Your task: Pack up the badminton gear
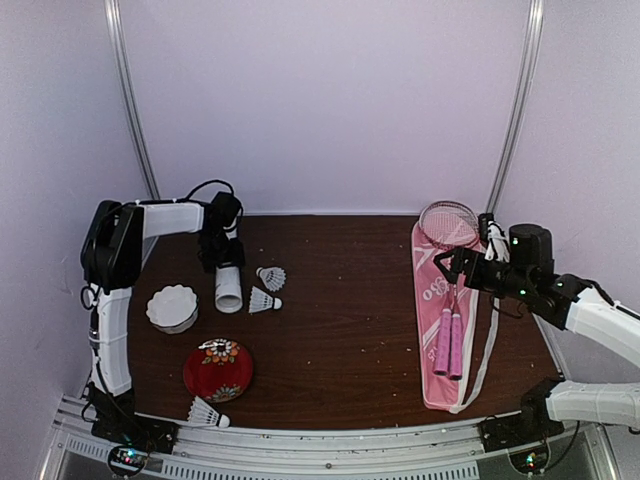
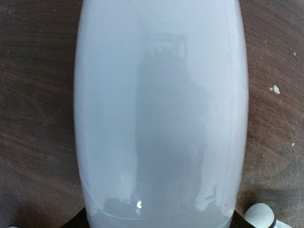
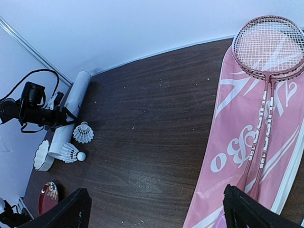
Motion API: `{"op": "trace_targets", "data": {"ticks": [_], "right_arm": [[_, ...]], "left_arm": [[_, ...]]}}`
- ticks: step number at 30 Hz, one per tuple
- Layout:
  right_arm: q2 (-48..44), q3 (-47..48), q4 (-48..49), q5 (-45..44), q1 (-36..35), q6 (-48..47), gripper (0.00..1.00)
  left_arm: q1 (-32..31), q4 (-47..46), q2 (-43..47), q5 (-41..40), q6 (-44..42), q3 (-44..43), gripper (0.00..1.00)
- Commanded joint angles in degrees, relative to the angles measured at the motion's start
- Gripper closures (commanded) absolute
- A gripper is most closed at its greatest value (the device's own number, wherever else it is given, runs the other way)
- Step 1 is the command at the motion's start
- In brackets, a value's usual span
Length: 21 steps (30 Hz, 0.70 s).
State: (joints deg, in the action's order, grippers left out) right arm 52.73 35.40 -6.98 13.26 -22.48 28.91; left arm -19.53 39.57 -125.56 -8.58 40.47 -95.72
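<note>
**Left gripper astride white tube, right gripper open above pink bag**

Front edge, left side: first shuttlecock (image 1: 207,413) lies on its side on the brown table (image 1: 340,340), just beside the near rim of the red floral plate (image 1: 218,369). Behind the plate, slightly left and apart from it, sits the white scalloped bowl (image 1: 172,307).

Right of the bowl, the white tube (image 1: 229,290) lies flat, running near to far. Second shuttlecock (image 1: 264,301) lies by the tube's near end, cork pointing right, feathers at the tube wall. Can't tell if they touch. Third shuttlecock (image 1: 271,277) lies just behind it, also close beside the tube.

The left gripper (image 1: 224,258) is down over the tube, one finger on each side. In the left wrist view the tube fills the frame, with dark finger edges at its lower flanks. Can't tell whether it is clamped or only straddled.

Right side: the pink bag (image 1: 428,300) lies flat, near to far, white lettering up, white strap (image 1: 485,340) along its right edge. Two racquets (image 1: 450,340) lie on top of it side by side, pink handles toward the near end, heads at the far end.

The right gripper (image 1: 458,262) hovers above the bag's far half, over the racquet shafts. Its jaws are spread wide with nothing between them. The right wrist view shows only table and bag between its fingers.
</note>
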Motion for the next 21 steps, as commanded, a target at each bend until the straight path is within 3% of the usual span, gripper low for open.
{"op": "trace_targets", "data": {"ticks": [1,5,9,15,21], "right_arm": [[0.40,1.53,2.16,3.20,0.33,-0.07,0.00],[0.17,2.63,2.65,3.47,0.33,0.06,0.00],[-0.75,2.08,6.29,5.18,0.29,0.82,0.00],[-0.97,3.84,10.39,7.74,0.18,2.61,0.00],[0.13,7.47,16.00,14.90,-0.25,4.97,0.00]], "left_arm": [[0.42,-2.29,9.04,-3.27,-1.89,0.04,0.44],[0.10,-6.51,17.85,-5.28,-5.07,3.65,0.44],[-1.17,-17.02,27.77,-2.11,-9.94,10.83,0.43],[-8.25,-41.02,42.98,8.48,-17.89,26.41,0.44],[-16.68,-60.10,49.10,20.63,-18.67,37.65,0.43]]}}
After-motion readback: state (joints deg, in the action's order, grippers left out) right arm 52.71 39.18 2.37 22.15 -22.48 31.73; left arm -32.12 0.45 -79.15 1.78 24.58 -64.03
